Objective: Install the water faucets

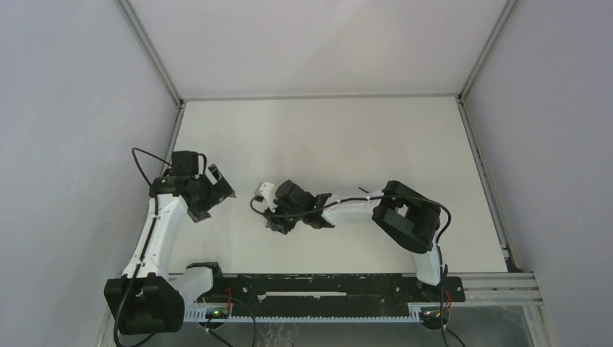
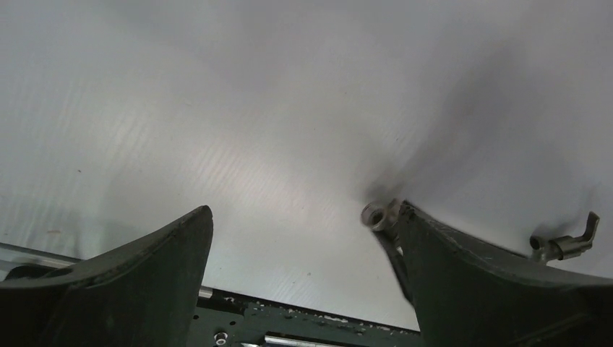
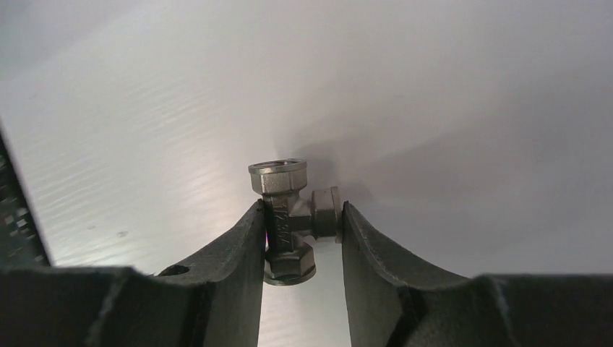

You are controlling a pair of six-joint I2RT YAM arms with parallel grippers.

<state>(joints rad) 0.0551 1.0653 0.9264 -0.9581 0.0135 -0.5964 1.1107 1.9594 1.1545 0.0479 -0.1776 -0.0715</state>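
The right gripper (image 3: 302, 210) had its fingers clamped on the stubby grey-brown metal tee fitting (image 3: 278, 177), low over the white table (image 3: 434, 108); whether it touched the table was unclear. The left gripper (image 2: 303, 210) stood with its fingers wide apart. One finger hid most of the slim grey metal lever-handled stem (image 2: 567, 244), and its open end looked blurred.

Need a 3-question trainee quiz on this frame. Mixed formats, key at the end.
1. True or false: the left gripper is clamped on a faucet part.
2. What does the right gripper hold? A) nothing B) a tee-shaped metal fitting C) a cable
3. Fill in: the lever-handled part shows in the ____ wrist view.

Key: 1 false, its fingers stand wide apart with nothing between them; 2 B; 3 left.
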